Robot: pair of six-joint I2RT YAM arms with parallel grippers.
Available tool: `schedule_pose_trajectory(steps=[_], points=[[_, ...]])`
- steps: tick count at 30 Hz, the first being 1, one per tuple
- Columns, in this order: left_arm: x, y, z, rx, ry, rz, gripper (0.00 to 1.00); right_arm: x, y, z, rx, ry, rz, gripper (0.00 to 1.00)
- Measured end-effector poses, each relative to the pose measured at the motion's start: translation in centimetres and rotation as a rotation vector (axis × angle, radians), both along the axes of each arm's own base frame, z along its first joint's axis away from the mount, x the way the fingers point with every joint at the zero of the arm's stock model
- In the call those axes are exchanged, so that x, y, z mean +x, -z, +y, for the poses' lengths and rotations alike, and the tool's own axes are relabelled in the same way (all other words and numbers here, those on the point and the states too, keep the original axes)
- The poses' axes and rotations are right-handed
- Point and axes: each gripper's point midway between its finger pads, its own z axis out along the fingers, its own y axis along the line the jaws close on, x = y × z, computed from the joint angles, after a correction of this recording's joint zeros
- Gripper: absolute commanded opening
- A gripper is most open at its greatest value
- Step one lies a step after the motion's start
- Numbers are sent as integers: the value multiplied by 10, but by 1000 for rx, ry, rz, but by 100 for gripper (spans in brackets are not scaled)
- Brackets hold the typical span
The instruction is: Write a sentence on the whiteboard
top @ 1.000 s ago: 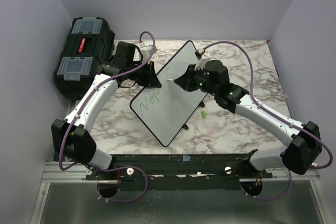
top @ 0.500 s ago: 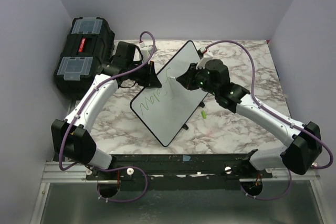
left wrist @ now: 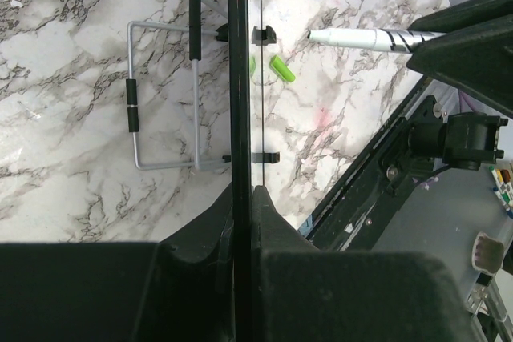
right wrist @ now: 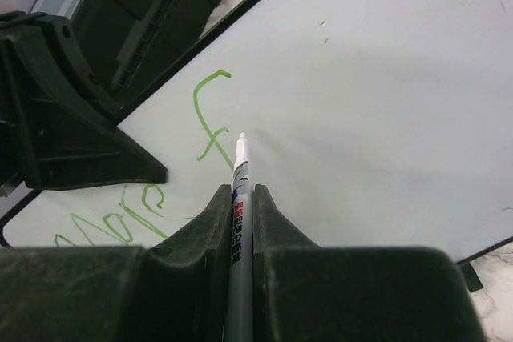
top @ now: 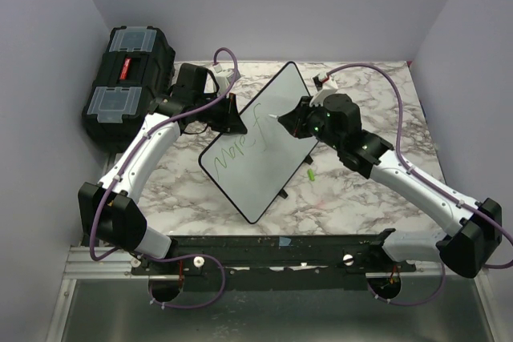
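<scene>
Left gripper [top: 234,120] is clenched on the rim of the board [top: 260,186], at the board's 10 o'clock edge. In the left wrist view its two fingers pinch the rim edge-on. Right gripper [top: 290,122] grasps one marker [right wrist: 240,198], barrel between the fingers and tip pointing out at 9 o'clock.

Counted: two arms, one toolbox, one board, one marker, one green cap.

The toolbox [top: 132,70] sits at the table's 10 o'clock corner, black, with two clear-lidded compartments and a red label too small to read.

The board lies mid-table, its long axis running from 7 to 1 o'clock, and one wire stand [left wrist: 164,94] is at its back.

The sentence [top: 240,144] is one green line up the left half. Its first word seems to begin with M and the rest is unclear. Then comes a separate f-shaped stroke.

The marker tip is just beside that stroke's upper part. The left wrist view shows a gap between tip and face. Red print on the barrel is unreadable.

The cap [top: 309,174] lies on the table [top: 369,102], just off the board's 4 o'clock edge. Bare marble shows from 1 to 4 o'clock and at 7 o'clock. Walls close in at left, back and right.
</scene>
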Motion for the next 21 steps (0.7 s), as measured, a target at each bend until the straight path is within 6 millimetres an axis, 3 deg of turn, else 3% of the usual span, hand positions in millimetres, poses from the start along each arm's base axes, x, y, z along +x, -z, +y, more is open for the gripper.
schedule_pose_trajectory(steps=[21], points=[[0, 0, 0, 0, 0, -1, 0, 10, 27, -1, -64, 35, 43, 1]])
